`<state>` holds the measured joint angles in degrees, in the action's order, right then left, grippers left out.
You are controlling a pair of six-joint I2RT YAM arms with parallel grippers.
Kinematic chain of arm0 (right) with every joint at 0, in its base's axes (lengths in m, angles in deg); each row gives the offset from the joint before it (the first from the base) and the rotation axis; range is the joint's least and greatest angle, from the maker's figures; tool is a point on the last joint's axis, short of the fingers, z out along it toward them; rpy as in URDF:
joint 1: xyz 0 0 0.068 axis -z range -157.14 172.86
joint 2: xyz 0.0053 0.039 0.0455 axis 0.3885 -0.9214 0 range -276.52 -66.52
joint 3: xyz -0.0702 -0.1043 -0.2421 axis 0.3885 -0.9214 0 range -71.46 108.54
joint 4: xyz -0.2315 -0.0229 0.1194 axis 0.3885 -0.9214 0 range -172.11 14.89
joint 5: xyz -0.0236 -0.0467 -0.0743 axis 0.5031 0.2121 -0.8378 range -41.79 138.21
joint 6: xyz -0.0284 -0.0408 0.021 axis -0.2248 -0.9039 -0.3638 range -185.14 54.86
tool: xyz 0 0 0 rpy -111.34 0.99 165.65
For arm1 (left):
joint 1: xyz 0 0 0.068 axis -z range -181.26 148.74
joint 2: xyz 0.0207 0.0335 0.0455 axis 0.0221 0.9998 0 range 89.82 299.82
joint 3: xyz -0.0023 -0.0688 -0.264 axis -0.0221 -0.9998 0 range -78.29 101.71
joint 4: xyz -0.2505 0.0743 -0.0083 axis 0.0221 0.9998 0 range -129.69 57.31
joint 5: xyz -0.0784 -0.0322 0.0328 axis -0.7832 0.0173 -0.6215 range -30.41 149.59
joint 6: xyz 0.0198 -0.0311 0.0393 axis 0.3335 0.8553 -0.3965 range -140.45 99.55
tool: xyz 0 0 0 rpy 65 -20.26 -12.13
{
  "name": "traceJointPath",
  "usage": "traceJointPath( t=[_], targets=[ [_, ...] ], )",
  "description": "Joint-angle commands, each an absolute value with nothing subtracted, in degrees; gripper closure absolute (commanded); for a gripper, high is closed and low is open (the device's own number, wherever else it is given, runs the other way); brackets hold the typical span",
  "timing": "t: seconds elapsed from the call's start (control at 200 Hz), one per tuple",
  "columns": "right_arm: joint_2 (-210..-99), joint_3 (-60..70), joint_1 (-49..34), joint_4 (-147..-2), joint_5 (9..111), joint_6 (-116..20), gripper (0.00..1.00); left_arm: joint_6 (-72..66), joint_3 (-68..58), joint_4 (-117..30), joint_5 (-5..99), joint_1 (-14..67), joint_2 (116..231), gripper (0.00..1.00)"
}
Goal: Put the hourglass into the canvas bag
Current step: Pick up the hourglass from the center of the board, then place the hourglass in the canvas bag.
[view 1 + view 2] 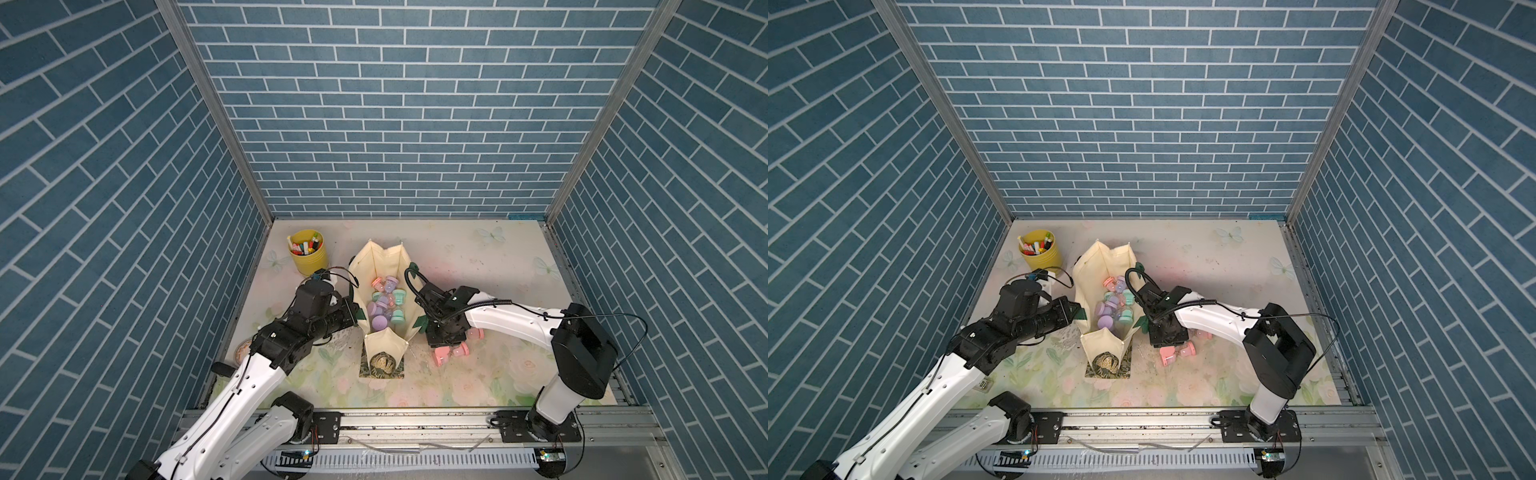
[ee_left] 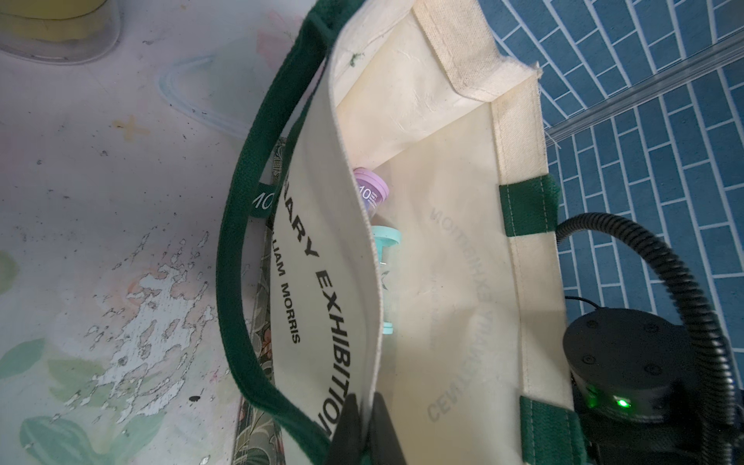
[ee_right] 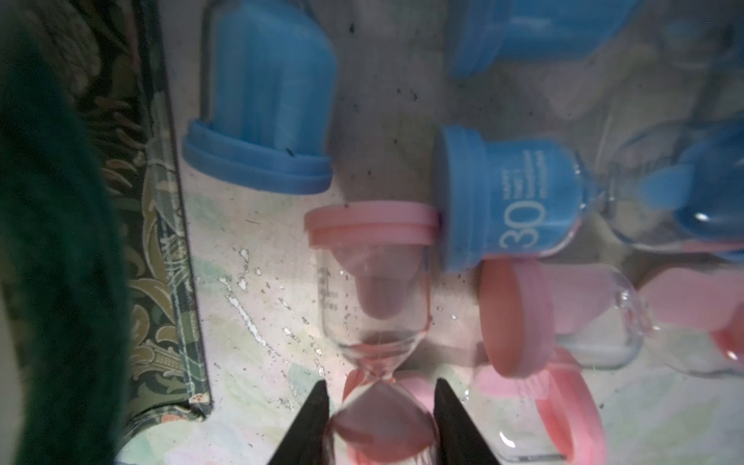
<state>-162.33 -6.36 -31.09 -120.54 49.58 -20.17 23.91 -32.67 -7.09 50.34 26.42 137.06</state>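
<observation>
1. Right claw (image 3: pixel 381 386) is pinching the pink hourglass (image 3: pixel 374 306), one finger on each side of a glass bulb, close by the narrow neck.
2. That hourglass seems to rest on its side on the worktop (image 3: pixel 249 322). It is outside the canvas bag (image 1: pixel 370 266), just beside the bag's long wall on the right arm's side.
3. A blue hourglass (image 3: pixel 511 197) marked 30 touches the held one's free cap. Spare pink hourglasses (image 3: pixel 563 314) crowd in just beyond, farther from the bag.
4. Left claw (image 2: pixel 365 398) is pressed together on the rim of the bag's opposite wall and holds the mouth spread. Stored hourglasses (image 1: pixel 386 303) in purple, mint and pink lie inside.
5. Likely troubles:
   - The grip sits on rounded, smooth glass, so the piece may slide or swing as it rises.
   - The touching blue cap could be dragged or sent rolling away from the bag.
   - The green strap (image 3: pixel 48 241) and the near rim stand in the way, so a low carry may snag them.
   - If the left pinch slips, the soft wall may sag over the opening.
   - A high release over the bag means glass striking glass.
</observation>
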Motion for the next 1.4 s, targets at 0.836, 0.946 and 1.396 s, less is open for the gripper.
traceJointPath(
  t=[0.836,0.946,1.396],
  targets=[
    [-147.9,21.3,-30.6,-131.5,43.4,-24.5,0.84,25.1,-31.8,-3.9,50.5,26.1,136.5,0.85],
    [-152.9,26.6,-33.8,-131.3,44.6,-26.7,0.84,24.8,-31.1,-2.8,50.8,26.1,136.2,0.84],
    [-172.3,41.9,-40.4,-133.6,46.1,-29.1,0.87,24.9,-30.1,-2.6,50.4,26.1,136.0,0.96]
  ],
)
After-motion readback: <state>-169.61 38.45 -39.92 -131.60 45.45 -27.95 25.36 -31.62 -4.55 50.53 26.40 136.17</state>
